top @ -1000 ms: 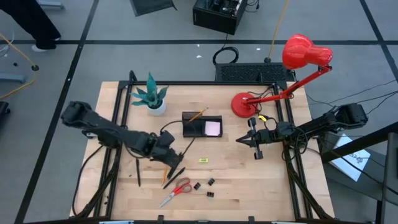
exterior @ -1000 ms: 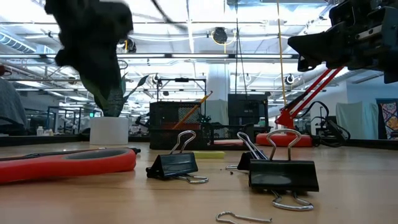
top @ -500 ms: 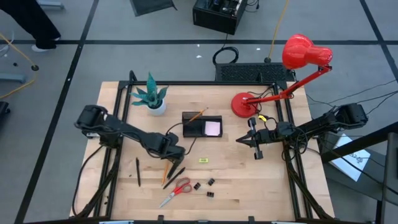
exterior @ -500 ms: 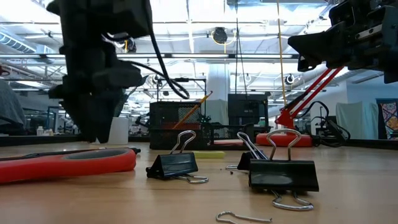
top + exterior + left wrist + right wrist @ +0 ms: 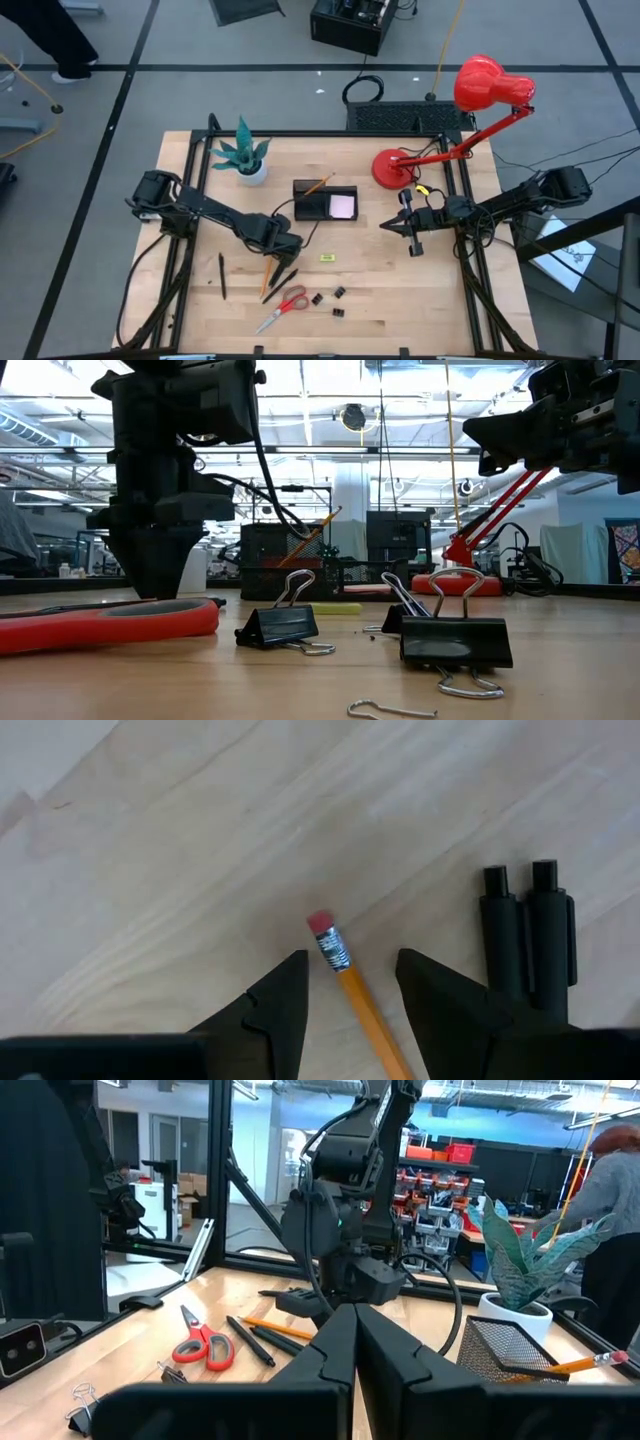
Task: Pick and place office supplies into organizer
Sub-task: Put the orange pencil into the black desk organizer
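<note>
Reaching down, the left gripper (image 5: 348,982) is open around an orange pencil (image 5: 352,992), at seven o'clock from the organizer (image 5: 324,201); next it should probably squeeze and lift.

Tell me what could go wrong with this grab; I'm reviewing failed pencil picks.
The left gripper is open around the orange pencil only at its eraser end, so the pencil may pivot or slip once lifted. Two black pens lie close beside one finger and could be nudged.
</note>
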Available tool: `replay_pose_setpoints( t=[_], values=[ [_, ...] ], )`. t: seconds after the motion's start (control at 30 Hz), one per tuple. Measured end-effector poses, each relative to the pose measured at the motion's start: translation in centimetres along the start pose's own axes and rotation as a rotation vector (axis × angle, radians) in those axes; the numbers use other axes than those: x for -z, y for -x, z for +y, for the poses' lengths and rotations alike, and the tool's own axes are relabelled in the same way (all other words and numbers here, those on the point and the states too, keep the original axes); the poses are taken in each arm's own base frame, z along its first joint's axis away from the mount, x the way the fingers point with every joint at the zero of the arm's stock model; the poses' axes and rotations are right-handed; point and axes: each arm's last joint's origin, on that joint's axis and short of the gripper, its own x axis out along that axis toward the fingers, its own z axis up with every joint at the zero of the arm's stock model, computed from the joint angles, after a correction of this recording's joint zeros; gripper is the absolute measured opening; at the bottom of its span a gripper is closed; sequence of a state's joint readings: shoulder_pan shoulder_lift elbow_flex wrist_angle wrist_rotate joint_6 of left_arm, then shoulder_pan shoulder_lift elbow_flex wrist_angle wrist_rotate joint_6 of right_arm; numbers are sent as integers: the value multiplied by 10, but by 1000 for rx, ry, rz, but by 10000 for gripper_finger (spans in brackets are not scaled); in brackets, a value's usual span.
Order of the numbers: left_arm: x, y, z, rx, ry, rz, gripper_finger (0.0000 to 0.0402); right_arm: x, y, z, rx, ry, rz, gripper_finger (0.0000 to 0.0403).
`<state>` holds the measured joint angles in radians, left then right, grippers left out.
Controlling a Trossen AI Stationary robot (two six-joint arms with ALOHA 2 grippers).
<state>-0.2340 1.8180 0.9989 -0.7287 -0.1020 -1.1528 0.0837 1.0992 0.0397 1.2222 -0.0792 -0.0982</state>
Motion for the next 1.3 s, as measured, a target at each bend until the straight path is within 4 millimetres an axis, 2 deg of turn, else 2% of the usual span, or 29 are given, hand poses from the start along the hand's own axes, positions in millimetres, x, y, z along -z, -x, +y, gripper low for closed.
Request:
replay_pose_setpoints(
  t=[0.13, 0.4, 0.47, 0.6, 0.77, 1.03, 1.3],
  values=[
    [0, 0, -1, 7, -29, 1, 142, 0, 0, 0, 0, 0, 0, 4],
    [0, 0, -3, 34, -98, -2, 24, 0, 0, 0, -1, -1, 0, 4],
    [-1, 0, -3, 35, -119, -6, 10, 0, 0, 0, -1, -1, 0, 4],
    [-1, 4, -1, 48, -145, -26, 28, 0, 0, 0, -1, -1, 0, 4],
    [-2, 23, 2, 95, -171, -101, 35, 0, 0, 0, 0, -1, 0, 4],
    [-8, 71, 5, 267, -258, -309, 7, 0, 0, 0, 0, -1, 0, 4],
    [-16, 124, 4, 489, -419, -619, 34, 0, 0, 0, 0, -4, -1, 4]
  ],
)
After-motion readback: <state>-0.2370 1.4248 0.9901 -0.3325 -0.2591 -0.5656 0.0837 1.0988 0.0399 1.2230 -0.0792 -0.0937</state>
